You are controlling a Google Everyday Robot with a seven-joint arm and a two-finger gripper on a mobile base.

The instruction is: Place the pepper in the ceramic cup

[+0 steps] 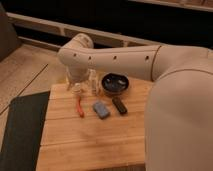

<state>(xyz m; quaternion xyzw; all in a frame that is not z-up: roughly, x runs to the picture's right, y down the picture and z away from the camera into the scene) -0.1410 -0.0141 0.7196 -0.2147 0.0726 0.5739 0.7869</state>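
The slender orange-red pepper (80, 106) lies on the wooden table (90, 140), at its left middle. A pale, cup-like thing that I take for the ceramic cup (94, 83) stands at the back of the table, next to a black bowl. My gripper (75, 87) hangs below the big white arm (120, 57), over the back left of the table. It is behind the pepper, left of the cup, and nothing shows in it.
A blue block (101, 109) and a black oblong thing (119, 105) lie right of the pepper. A black bowl (115, 83) stands at the back. A dark mat (22, 130) covers the floor to the left. Dark shelving runs behind.
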